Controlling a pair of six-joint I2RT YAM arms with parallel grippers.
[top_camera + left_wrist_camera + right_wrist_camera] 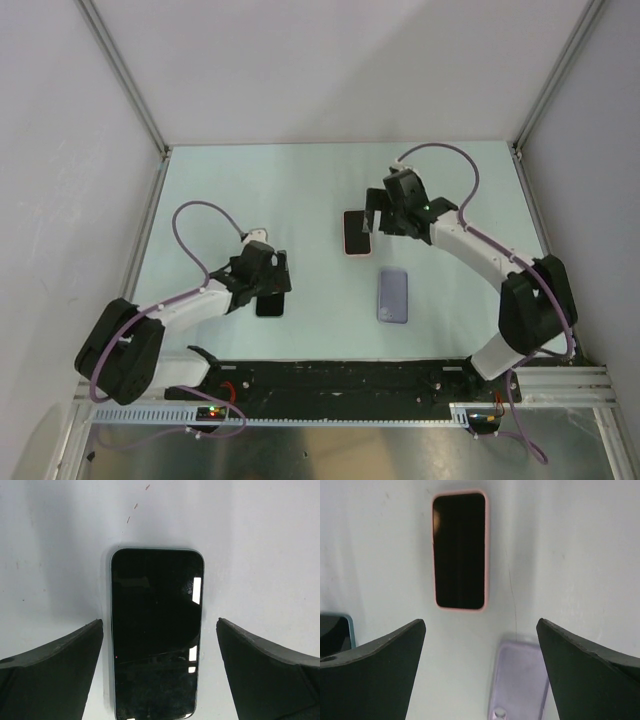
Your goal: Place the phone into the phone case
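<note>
Desk (300, 190), pale green, carried three things. At the lower left of the overhead view the left hand (160, 622) hung spread wide over a black phone (155, 630), which lay flat and screen up between its fingers with a gap on each side. Right of centre, a pink-cased phone (356, 232) lay just beside the right hand (480, 622), which was also spread and empty. Lower right of that, apart, lay the purple phone case (393, 295).
</note>
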